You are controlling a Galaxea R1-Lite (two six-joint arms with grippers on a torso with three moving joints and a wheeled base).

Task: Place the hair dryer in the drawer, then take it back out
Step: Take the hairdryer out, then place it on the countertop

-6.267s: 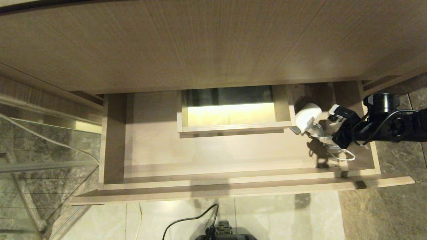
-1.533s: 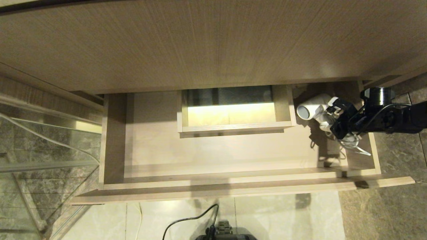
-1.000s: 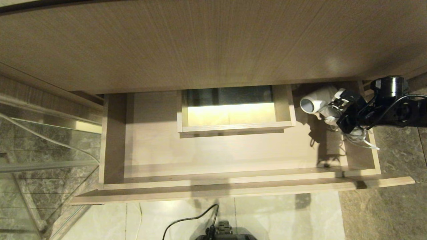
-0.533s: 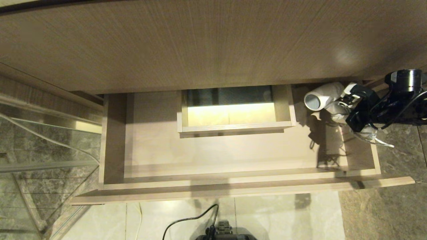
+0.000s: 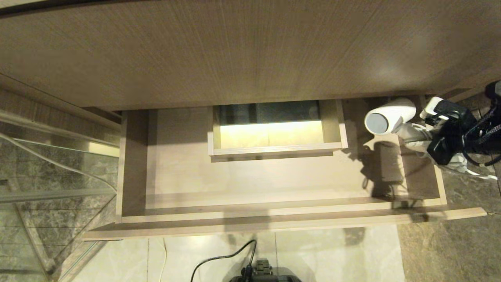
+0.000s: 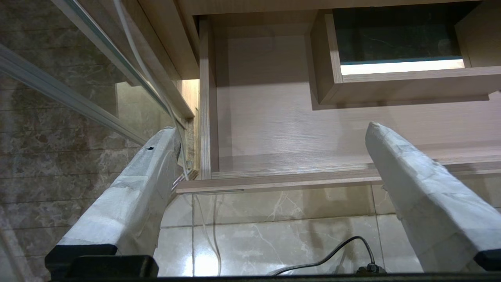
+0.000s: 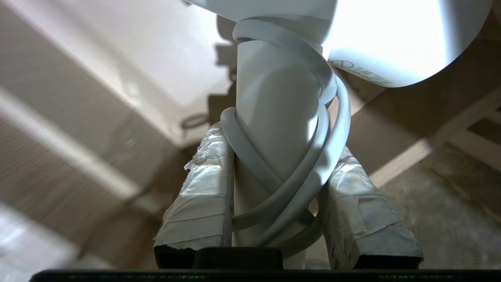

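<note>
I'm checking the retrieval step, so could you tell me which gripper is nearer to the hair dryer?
Right. The right gripper is shut on the hair dryer, clamping its cord-wrapped handle over the drawer's right end. The left gripper hangs open over the drawer's left front corner, far from it.

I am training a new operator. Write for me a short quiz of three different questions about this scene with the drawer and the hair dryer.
1. True or false: the right gripper is shut on the handle of the hair dryer.
2. Multiple choice: what is wound around that handle? A) a white cord B) a black strap C) nothing
3. Fill in: the left gripper is ____ and holds nothing, above the left end of the drawer.

Key: 1 true; 2 A; 3 open.
</note>
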